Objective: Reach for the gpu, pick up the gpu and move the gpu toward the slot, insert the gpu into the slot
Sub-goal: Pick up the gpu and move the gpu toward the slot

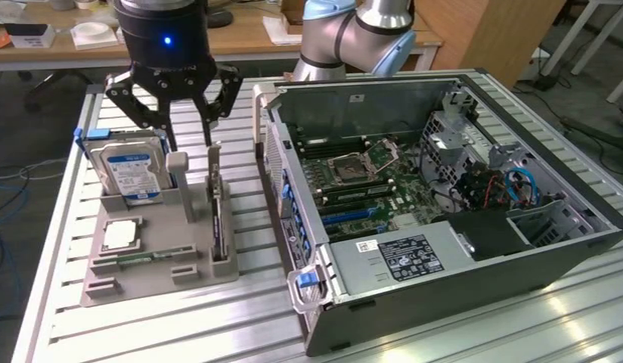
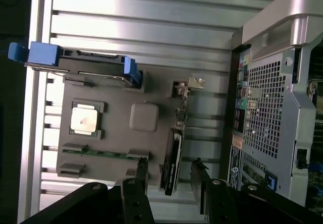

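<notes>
Presently, the pincer [image 1: 185, 134] hangs above the grey holder [image 1: 160, 261] on the slatted worktop [image 1: 130, 333], with its fingers [image 2: 142, 176] spread wide and holding nothing. The gpu [image 1: 218, 215] stands on edge in a groove of the holder, on the side nearest the open computer case [image 1: 423, 257]. Its metal bracket [image 2: 187, 85] is at the end farthest from the fingers. In the wrist view the two fingers sit either side of the card's near end, apart from it. Several hazards follow from this arrangement. The card is thin against the wide gap. If one finger arrives first, it is likely to push the card sideways against the groove wall, tilting it or binding it on lift. A grip taken at one end only may let the card pivot under its own weight. The hard drive [image 1: 133, 170] stands just beside the pincer in the exterior view, and the outer linkage could strike it on descent. The slot [image 1: 344, 217] lies inside the case, well apart from the holder. A tilted card would probably meet it corner-first and fail to seat.
</notes>
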`<state>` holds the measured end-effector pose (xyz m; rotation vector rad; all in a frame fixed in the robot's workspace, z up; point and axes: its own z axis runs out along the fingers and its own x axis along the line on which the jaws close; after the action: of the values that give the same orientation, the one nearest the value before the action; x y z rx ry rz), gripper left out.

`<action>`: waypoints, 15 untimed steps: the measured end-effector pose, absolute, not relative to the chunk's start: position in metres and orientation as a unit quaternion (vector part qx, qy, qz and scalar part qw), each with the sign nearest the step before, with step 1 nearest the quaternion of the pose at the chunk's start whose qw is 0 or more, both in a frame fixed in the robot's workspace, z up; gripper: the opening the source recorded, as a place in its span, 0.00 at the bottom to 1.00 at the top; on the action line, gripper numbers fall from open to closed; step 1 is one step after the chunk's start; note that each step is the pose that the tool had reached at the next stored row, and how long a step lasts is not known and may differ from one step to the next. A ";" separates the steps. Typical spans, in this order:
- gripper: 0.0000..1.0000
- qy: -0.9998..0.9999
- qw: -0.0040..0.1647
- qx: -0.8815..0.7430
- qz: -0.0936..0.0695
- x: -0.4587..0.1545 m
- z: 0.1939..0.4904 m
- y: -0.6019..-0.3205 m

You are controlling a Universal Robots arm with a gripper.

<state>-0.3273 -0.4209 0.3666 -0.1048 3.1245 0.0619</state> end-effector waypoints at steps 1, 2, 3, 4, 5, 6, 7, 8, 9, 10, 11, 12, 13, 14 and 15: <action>0.47 0.999 0.007 -0.034 0.020 -0.327 0.365 -0.422; 0.47 0.999 0.007 -0.034 0.020 -0.327 0.363 -0.422; 0.47 0.999 0.007 -0.034 0.020 -0.327 0.361 -0.423; 0.47 0.999 0.008 -0.033 0.020 -0.327 0.360 -0.423; 0.47 0.999 0.008 -0.032 0.019 -0.327 0.359 -0.424; 0.47 0.999 0.009 -0.030 0.019 -0.327 0.358 -0.425; 0.47 0.999 0.010 -0.029 0.019 -0.327 0.357 -0.426; 0.47 0.999 0.010 -0.028 0.019 -0.327 0.356 -0.427; 0.47 0.999 0.011 -0.026 0.019 -0.327 0.355 -0.427; 0.47 0.999 0.012 -0.023 0.019 -0.327 0.354 -0.427; 0.47 1.000 0.013 -0.020 0.019 -0.327 0.353 -0.427; 0.47 1.000 0.015 -0.016 0.019 -0.327 0.351 -0.428; 0.47 1.000 0.016 -0.012 0.019 -0.327 0.350 -0.428; 0.47 1.000 0.016 -0.009 0.019 -0.327 0.349 -0.428; 0.47 1.000 0.017 -0.006 0.019 -0.327 0.348 -0.428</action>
<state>-0.3273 -0.4282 0.3476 -0.0195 3.1066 0.0582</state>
